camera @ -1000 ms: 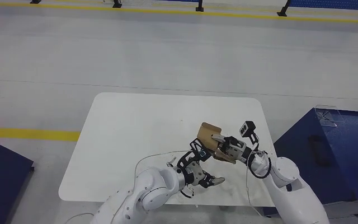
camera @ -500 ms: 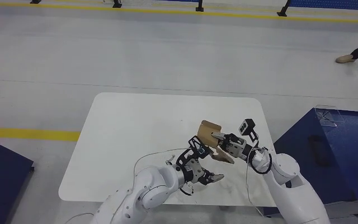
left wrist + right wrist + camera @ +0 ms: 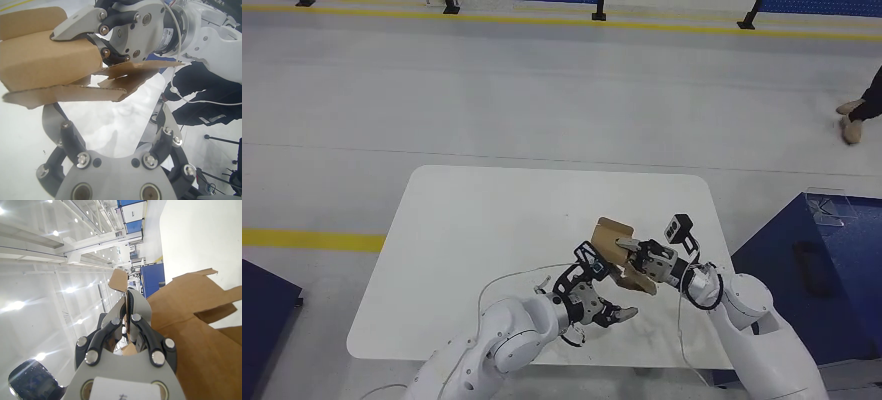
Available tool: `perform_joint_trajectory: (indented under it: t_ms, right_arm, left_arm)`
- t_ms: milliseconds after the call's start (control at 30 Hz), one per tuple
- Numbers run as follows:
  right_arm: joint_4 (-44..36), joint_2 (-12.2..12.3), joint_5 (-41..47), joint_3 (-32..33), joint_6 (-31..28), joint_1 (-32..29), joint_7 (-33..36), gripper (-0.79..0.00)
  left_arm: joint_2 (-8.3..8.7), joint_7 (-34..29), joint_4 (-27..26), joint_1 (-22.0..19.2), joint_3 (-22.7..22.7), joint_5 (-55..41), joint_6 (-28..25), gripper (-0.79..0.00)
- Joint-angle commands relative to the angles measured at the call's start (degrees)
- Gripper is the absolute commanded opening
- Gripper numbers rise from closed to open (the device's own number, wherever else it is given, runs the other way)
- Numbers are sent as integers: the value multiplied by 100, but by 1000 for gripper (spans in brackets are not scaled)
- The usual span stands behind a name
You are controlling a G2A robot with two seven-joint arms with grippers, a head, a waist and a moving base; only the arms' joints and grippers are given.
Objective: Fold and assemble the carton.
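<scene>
A brown cardboard carton point(image 3: 614, 238) is held above the right part of the white table point(image 3: 472, 230), with its lower flaps hanging loose and spread. My right gripper point(image 3: 634, 249) is shut on one wall of the carton point(image 3: 189, 323), the cardboard edge pinched between its fingers point(image 3: 140, 305). In the left wrist view the same right gripper point(image 3: 75, 33) presses on the carton's top side point(image 3: 47, 62). My left gripper point(image 3: 614, 303) is just below the carton, toward the table's near edge. It point(image 3: 107, 117) stands open, with the flaps point(image 3: 121, 75) beyond its fingertips and nothing between them.
A blue cabinet point(image 3: 812, 260) stands off the table's right edge and another blue block point(image 3: 262, 300) at the far left. A thin white cable point(image 3: 177, 91) hangs from the right wrist. The table's left half is bare.
The carton and my right gripper have shifted slightly left. My left gripper has crept a little closer under the flaps, still open.
</scene>
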Motion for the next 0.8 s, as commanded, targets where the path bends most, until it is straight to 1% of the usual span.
perform_joint_trajectory:
  t_ms: [0,133,267,367,433,467,500,733,767]
  right_arm:
    - [140,-23,490,75,165,39,-92,-785]
    - [707,-74,1631,180,839,333,118,-785]
    - [1472,-144,2616,150,1607,728,267,-785]
    - [2119,-212,3334,72,2256,1081,337,-785]
    - [2546,-262,3791,-15,2756,1287,367,-785]
    - [2715,-285,3966,-55,2976,1407,370,-785]
    - [2766,-294,3948,-85,3006,1488,390,-785]
    - [2764,-297,3980,-87,3016,1473,376,-785]
    - [2772,-317,4210,-84,3129,1432,312,-785]
  left_arm:
    - [7,102,-7,51,-54,21,29,0]
    - [58,354,-125,241,-314,128,66,0]
    - [116,681,-304,479,-541,496,170,0]
    - [151,1169,-446,653,-660,1102,371,0]
    - [156,1760,-567,806,-724,1500,653,0]
    - [156,1760,-567,806,-724,1500,653,0]
    - [156,1760,-567,806,-724,1500,653,0]
    - [156,1760,-567,806,-724,1500,653,0]
    - [164,1796,-537,798,-753,1830,811,0]
